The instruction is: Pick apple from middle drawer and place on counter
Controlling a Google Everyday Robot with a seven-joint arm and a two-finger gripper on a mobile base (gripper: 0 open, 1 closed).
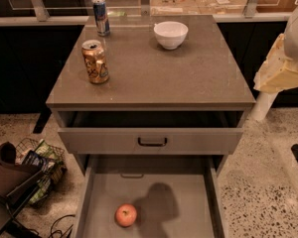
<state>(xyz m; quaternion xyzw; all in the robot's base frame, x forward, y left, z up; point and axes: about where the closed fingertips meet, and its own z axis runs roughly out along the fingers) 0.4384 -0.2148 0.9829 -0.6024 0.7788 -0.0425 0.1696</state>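
Observation:
The apple (126, 215), small and red-orange, lies on the grey floor of the pulled-out middle drawer (188, 217), left of centre near the front. The counter (188, 73) is the grey-brown top of the cabinet above it. My arm comes in at the right edge as a white and cream-coloured body. My gripper (266, 99) hangs at its lower end, beside the counter's right edge, well above and to the right of the apple. A shadow falls on the drawer floor just right of the apple.
On the counter stand a gold can (95, 61) at the left, a blue can (101, 16) at the back left and a white bowl (171, 34) at the back. The upper drawer (152, 141) with a dark handle is slightly open. A wire basket (39, 170) sits on the floor at the left.

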